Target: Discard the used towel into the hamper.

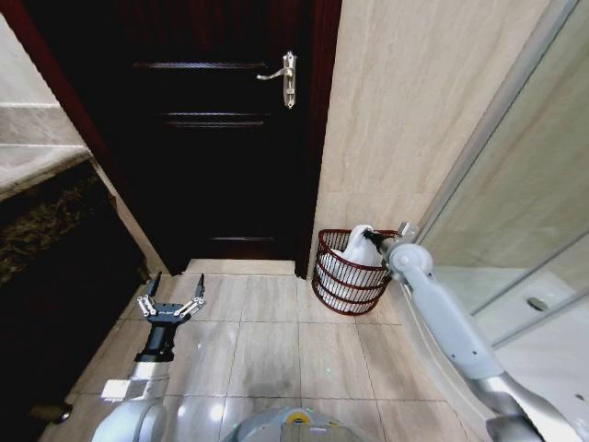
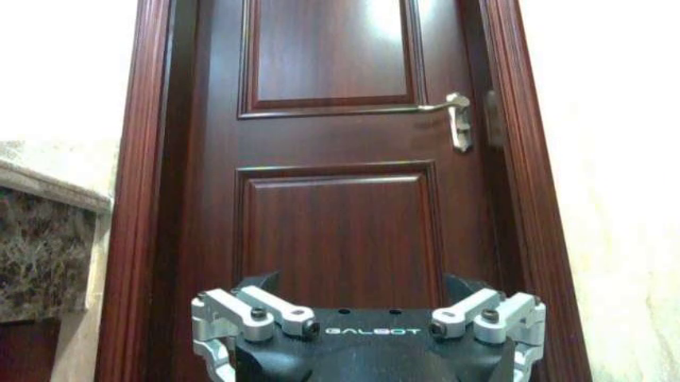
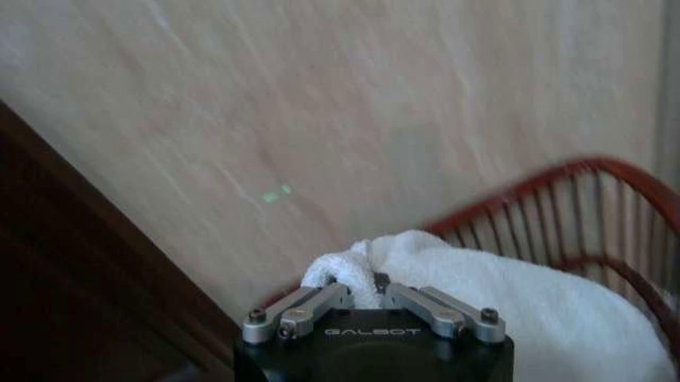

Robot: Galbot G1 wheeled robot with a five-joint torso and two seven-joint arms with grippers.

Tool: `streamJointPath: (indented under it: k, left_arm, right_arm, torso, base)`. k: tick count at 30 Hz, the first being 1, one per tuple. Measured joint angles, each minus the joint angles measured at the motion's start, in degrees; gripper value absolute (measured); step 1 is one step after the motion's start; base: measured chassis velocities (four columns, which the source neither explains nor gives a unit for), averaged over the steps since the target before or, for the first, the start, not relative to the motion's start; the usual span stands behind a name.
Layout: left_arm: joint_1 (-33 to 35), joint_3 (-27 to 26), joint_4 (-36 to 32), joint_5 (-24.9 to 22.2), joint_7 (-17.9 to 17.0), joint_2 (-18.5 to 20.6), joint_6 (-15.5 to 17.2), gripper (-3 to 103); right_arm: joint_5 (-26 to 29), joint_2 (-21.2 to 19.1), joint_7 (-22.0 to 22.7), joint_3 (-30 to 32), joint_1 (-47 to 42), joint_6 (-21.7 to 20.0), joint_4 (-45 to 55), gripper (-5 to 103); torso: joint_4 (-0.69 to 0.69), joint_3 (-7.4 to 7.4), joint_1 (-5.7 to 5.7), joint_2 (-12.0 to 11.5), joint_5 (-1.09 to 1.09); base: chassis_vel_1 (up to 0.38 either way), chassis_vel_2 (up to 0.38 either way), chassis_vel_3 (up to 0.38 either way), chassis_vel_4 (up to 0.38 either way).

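Jaws of right gripper (image 3: pixel 356 293) pinched on white towel (image 3: pixel 499 302), soft, light, limp, bunched at top fold over hamper (image 1: pixel 350 273) by wall. Left gripper (image 1: pixel 171 306) parked low, jaws spread wide.

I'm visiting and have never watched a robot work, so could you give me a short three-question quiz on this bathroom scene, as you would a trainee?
1. True or false: the white towel already sits inside the hamper.
2. Which hand pinches the towel? A) left hand B) right hand C) neither
3. Fill in: the hamper stands on the floor against the tiled wall, just right of the dark wooden ____.

Key
1. True: the towel bulges above the hamper's rim, with the right hand shut on its top.
2. B. The left hand hangs open over the floor tiles, holding nothing.
3. door.
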Motion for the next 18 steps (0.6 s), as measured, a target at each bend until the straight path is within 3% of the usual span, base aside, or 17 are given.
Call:
streamJointPath:
  k: [9,14,18]
  left_arm:
    - [-0.19,0.02,0.71,0.03,0.15,0.11,-0.71,100]
    - [-0.18,-0.56,0.62,-0.28,0.13,0.64,-0.89,100]
    - [-0.08,-0.87,0.62,-0.59,0.12,0.66,-1.3,100]
  right_arm:
    - [6.01,-0.26,5.56,-3.98,1.07,-6.07,-5.15,2]
    - [9.99,0.54,6.51,-6.3,5.98,-11.71,-11.79,2]
    - [11.69,-0.39,6.27,-8.89,8.59,-12.5,-15.08,2]
  torso:
    - [0.03,0.0,0.0,0.0,-0.02]
    - [0.05,0.0,0.0,0.0,-0.04]
    - [0.06,0.0,0.0,0.0,0.0]
  base:
    - [0.0,0.0,0.0,0.0]
    - [0.0,0.0,0.0,0.0]
    - [0.0,0.0,0.0,0.0]
